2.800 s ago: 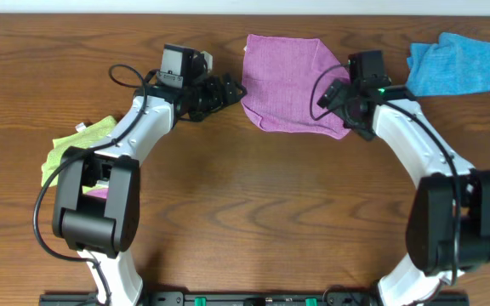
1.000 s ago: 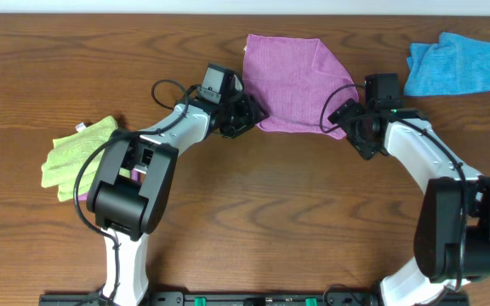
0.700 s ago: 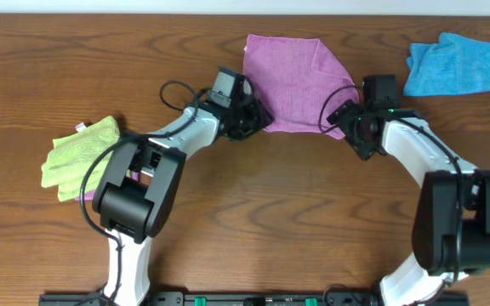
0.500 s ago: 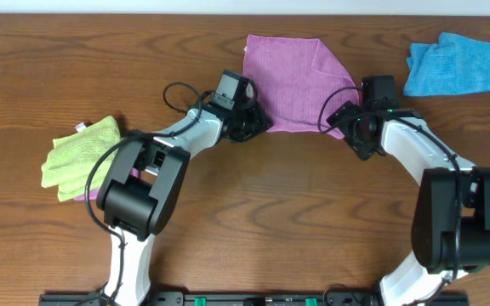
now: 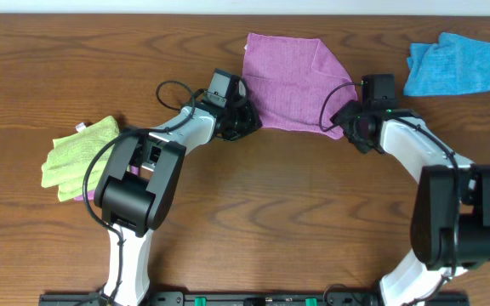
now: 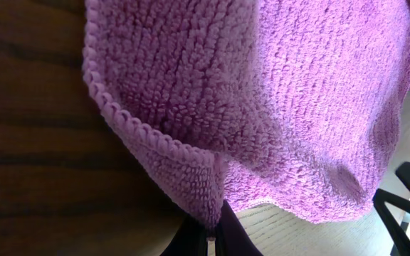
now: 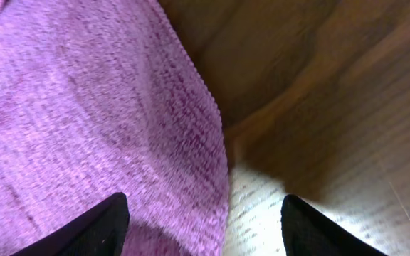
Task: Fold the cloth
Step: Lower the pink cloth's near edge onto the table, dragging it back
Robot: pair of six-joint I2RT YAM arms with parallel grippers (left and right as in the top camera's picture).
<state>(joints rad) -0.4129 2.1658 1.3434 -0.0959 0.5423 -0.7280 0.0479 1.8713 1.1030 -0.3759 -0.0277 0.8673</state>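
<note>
The cloth lies spread at the far middle of the tabletop. The left gripper has its fingers closed on the near left corner, which raises the hem a little. The right gripper is closing its fingers over the near right corner and holds nothing. Probably both corners must be held to fold evenly.

The cloth at the far middle is purple-magenta, a looped terry pile with a stitched edge of the same hue. Far right, a bright blue cloth; at the left, a lime-green cloth. The table is brown wood — dark, streaky grain. The left arm and right arm are white with black joints.
</note>
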